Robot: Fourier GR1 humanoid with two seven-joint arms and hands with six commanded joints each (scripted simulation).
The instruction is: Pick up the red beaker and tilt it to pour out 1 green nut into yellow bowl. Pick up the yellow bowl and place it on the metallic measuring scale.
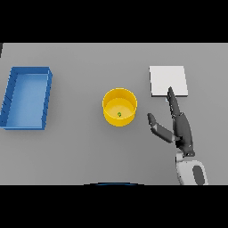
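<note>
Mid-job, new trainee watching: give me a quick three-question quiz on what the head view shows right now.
1. True or false: the yellow bowl already sits on the metallic measuring scale.
2. What lies inside the yellow bowl?
A. nothing
B. one green nut
C. a red beaker
3. Fill in: the right hand is to the ____ of the bowl, its fingers straight, holding nothing.

Key
1. False. The bowl stands on the table, apart from the scale.
2. B
3. right. The blue tray lies on the other side; just a tip of the left hand shows.
</note>
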